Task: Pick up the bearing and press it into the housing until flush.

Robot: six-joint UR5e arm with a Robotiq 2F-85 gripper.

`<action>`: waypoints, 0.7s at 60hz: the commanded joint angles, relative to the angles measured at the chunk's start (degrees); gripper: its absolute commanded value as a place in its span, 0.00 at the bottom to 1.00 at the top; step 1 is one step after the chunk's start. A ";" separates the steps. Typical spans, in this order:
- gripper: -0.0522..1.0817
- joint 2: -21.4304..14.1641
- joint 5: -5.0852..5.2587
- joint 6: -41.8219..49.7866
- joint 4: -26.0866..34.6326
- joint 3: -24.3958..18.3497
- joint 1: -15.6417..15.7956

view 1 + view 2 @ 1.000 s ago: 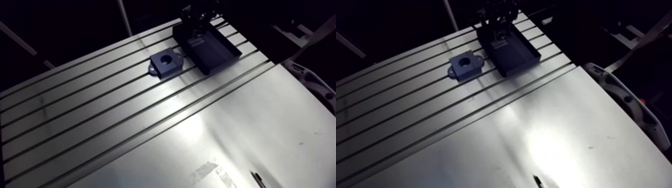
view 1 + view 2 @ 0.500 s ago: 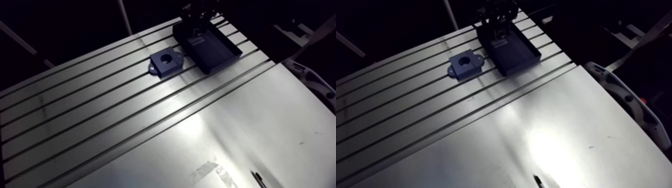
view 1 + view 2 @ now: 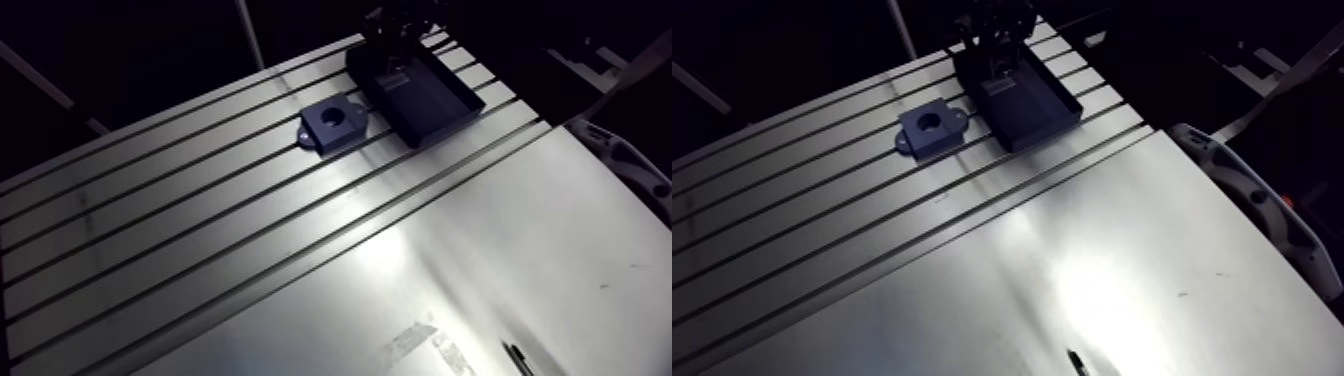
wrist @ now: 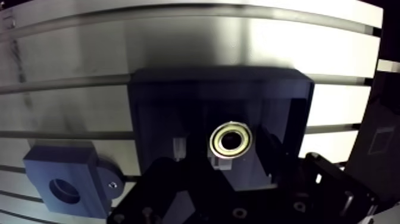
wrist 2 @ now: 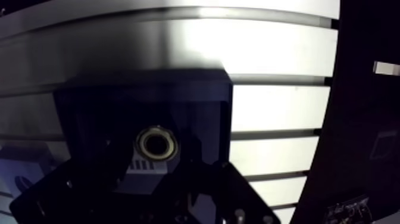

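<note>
A steel ring bearing point(image 4: 231, 140) lies flat on the floor of a dark open tray point(image 4: 161, 89). In the wrist view it sits between the two dark fingers of my gripper point(image 4: 226, 154), which stand apart on either side of it with gaps showing, so the gripper is open. The dark blue housing point(image 3: 333, 122) is a block with a round bore and side lugs. It rests on the slotted table beside the tray, and its bore point(image 4: 62, 189) holds nothing. In the arm view the gripper point(image 3: 396, 48) hangs low over the tray's far end.
The slotted aluminium table point(image 3: 180, 190) runs leftward from the housing. A smooth metal plate point(image 3: 500, 260) covers the near right part. A pale curved device point(image 3: 1244, 192) lies at the plate's right edge. A small dark object point(image 3: 515, 355) lies near the front edge.
</note>
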 commanded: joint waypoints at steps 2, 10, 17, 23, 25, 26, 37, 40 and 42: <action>0.46 0.20 -0.10 0.00 0.01 0.14 0.00; 0.47 0.22 -0.10 0.00 0.01 -0.01 0.00; 0.47 0.22 -0.10 0.00 0.01 -0.20 0.00; 0.47 0.23 -0.10 0.00 0.01 -0.29 0.00; 0.47 0.29 -0.10 0.00 0.01 -0.29 0.00; 0.47 0.30 -0.18 0.00 0.01 -0.29 0.00; 0.47 0.30 -0.18 0.00 0.01 -0.29 0.00; 0.47 0.30 -0.11 0.00 0.01 -0.36 0.00; 0.47 0.30 -0.18 0.00 0.01 -0.38 0.00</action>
